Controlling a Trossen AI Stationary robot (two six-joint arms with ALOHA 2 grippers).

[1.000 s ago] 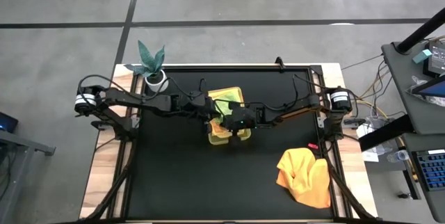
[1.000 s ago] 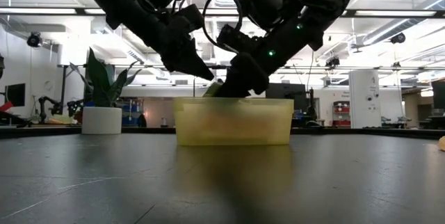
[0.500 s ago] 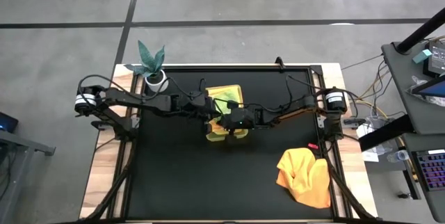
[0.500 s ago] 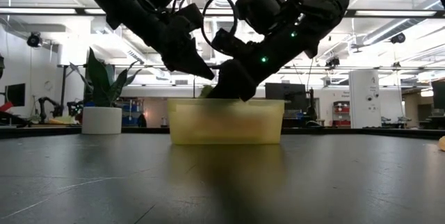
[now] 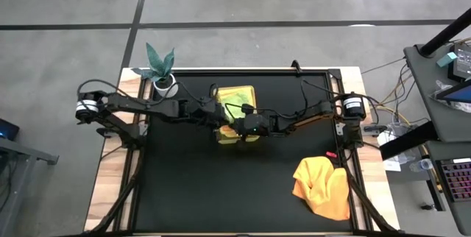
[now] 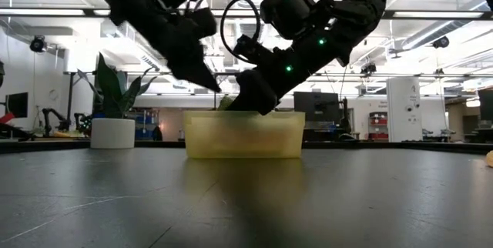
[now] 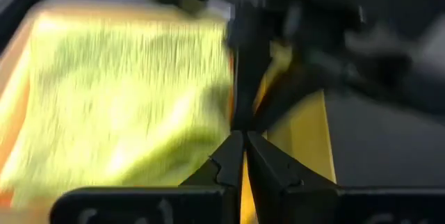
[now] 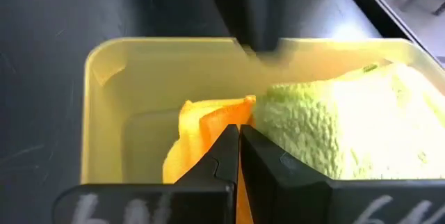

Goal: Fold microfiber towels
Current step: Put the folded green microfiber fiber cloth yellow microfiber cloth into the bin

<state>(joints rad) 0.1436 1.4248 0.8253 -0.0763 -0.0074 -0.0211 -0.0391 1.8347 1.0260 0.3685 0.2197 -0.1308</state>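
- The right gripper (image 8: 238,137) is seen pinched fully shut with nothing obviously held, tips dipped into the yellow-green tray (image 8: 104,113). An orange towel (image 8: 208,123) is found right at its fingertips, standing on edge in the tray, with the light green towel (image 8: 334,126) packed just beside it.
- The left gripper (image 7: 243,140) is also closed tight, apparently on nothing. It's angled down over the same tray (image 5: 236,112), and the green towel (image 7: 125,106) is spread just ahead and to one side of its tips. A sliver of orange is glimpsed straight ahead, though what it's touching can't be made out.
- From table height, both grippers are seen meeting over the tray (image 6: 242,134), the right gripper (image 6: 248,103) lower in it than the left.
- The key relation, probably: the stacked towels lie directly below and between both sets of tips, so either arm is equally near.
- Farther off, a crumpled heap of orange and yellow towels (image 5: 322,185) is left well apart, toward the right arm's base side, so the right arm is judged the nearer one for that.
- Way back, a potted plant (image 5: 162,71) is parked behind the left arm.
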